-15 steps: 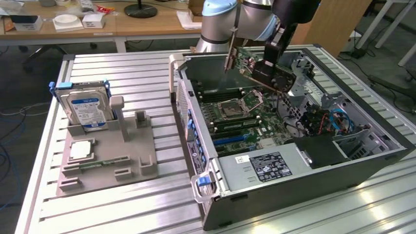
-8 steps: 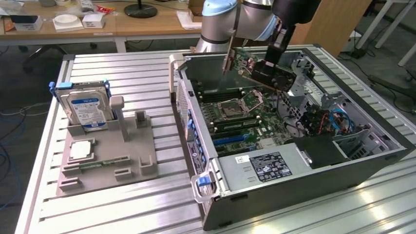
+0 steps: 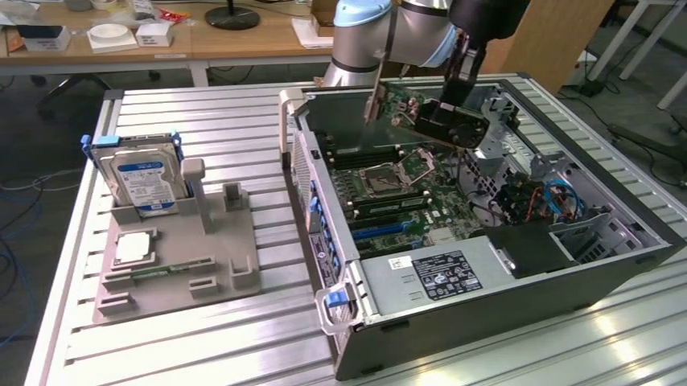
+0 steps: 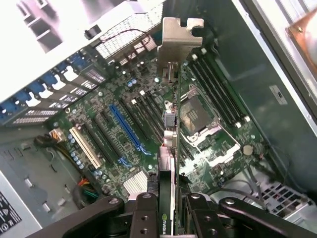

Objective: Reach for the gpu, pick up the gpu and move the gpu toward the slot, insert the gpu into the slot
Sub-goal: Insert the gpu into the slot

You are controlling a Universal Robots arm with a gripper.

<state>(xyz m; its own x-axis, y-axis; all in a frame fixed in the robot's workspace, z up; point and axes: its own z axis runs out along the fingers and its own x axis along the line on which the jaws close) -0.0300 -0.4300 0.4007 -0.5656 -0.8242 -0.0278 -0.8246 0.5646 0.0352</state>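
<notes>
Now held: the thin, flat, dark rectangular gpu (image 4: 167,168), seen edge-on, clamped in the black metal gripper (image 4: 167,201).
Jaws: drawn in narrow, pressing on both faces of the card, with nothing else between them.
Card position: it runs straight out ahead of the jaws, its silvery metal bracket (image 4: 181,42) at the far end, in the air above the green motherboard (image 4: 119,94) inside the open dark metal computer case (image 3: 516,314).
Slot: the long narrow blue plastic slot lies ahead of the jaws, well to the left of the card's line; the two are apart.
Handling: probably light and stiff but fragile; best gripped on the flat faces, clear of the connector edge.
</notes>
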